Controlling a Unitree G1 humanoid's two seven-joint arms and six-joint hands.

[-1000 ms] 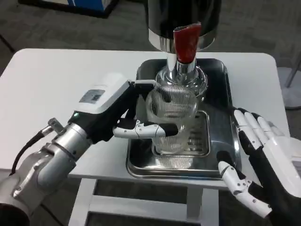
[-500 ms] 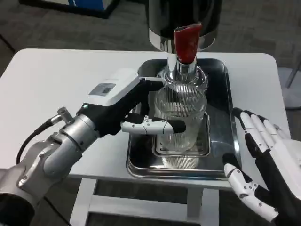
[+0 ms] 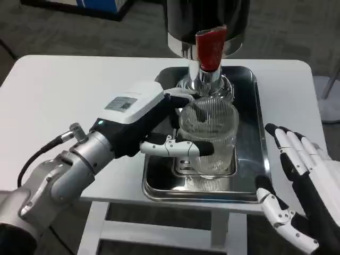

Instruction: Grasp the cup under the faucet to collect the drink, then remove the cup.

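Observation:
A clear ribbed glass cup [image 3: 210, 135] stands tilted over the metal drip tray [image 3: 249, 101], just in front of the chrome faucet [image 3: 206, 79] with its red handle [image 3: 209, 49]. My left hand [image 3: 154, 119] grips the cup from its left side, thumb across the front and fingers behind. The cup's mouth lies straight below the spout. My right hand [image 3: 300, 194] hovers open off the tray's right front corner, holding nothing.
The black and chrome dispenser body [image 3: 207, 18] rises at the back of the tray. A perforated grate [image 3: 183, 169] lies under the cup. White table [image 3: 69, 90] spreads bare to the left; its front edge runs just below the tray.
My left hand has carried the cup rightward and toward me, from left of the spout to in line with it. The right hand has barely moved.

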